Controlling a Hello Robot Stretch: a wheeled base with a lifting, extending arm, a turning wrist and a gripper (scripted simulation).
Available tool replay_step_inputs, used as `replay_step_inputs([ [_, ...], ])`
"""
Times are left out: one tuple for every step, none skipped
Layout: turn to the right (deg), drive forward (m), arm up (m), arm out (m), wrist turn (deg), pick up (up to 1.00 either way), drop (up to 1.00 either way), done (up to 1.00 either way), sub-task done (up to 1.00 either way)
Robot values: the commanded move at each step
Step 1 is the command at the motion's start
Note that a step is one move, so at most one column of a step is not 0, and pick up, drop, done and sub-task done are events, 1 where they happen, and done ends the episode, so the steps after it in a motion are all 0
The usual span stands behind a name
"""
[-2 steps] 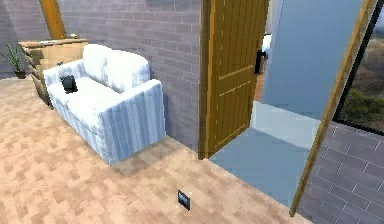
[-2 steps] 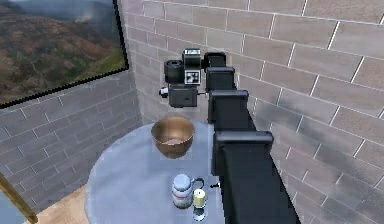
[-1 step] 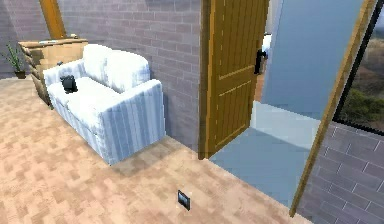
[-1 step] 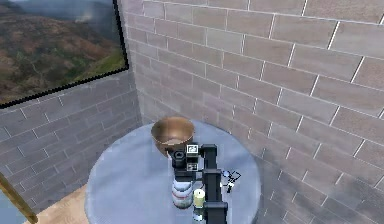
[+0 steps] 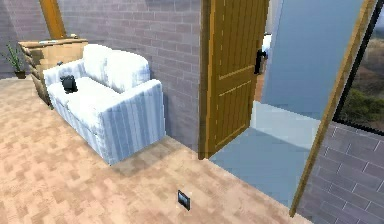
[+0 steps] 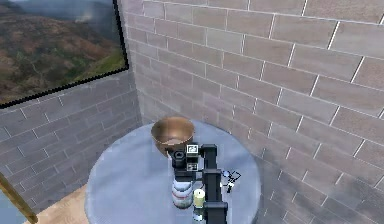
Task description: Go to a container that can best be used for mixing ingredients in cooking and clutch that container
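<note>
While the brown bowl (image 6: 172, 133) sits on the round grey tabletop (image 6: 120, 178), the hand (image 6: 184, 168) shows close before it, and I cannot tell its grip or whether it holds anything.

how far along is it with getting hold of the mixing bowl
Done: the robot is at the round table, where the brown bowl stands. In hand: the arm reaches over it, end effector near the bowl; whether it holds anything cannot be told. Left: lifting the bowl clear.
</note>
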Motion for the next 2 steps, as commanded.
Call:
replay_step_inputs([
  [0.0, 0.0, 0.1, 0.0, 0.0, 0.0, 0.0, 0.0, 0.0],
  [0.0, 0.0, 0.0, 0.0, 0.0, 0.0, 0.0, 1.0, 0.0],
])
